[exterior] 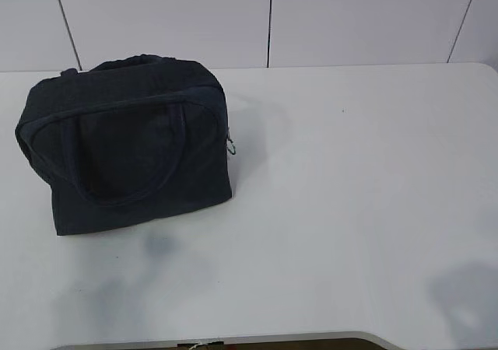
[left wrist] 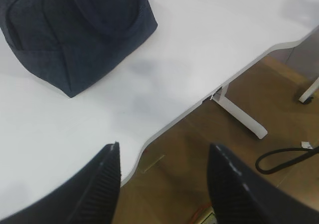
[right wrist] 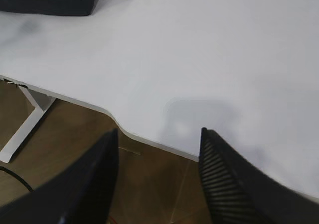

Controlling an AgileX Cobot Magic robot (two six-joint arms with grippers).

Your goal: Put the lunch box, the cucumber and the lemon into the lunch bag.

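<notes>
White table (exterior: 350, 210) lies bare but for the lunch bag (exterior: 128, 148), far-left and looking closed; box, cucumber and lemon are nowhere in view; my left pincer (left wrist: 162, 184) hangs nearer it, my right pincer (right wrist: 159, 179) well apart; both gape empty over the near edge.

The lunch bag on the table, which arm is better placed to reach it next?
Probably the left. The lunch bag sits on the table's left side, close ahead of the open left gripper; the right wrist view shows only its corner.
</notes>
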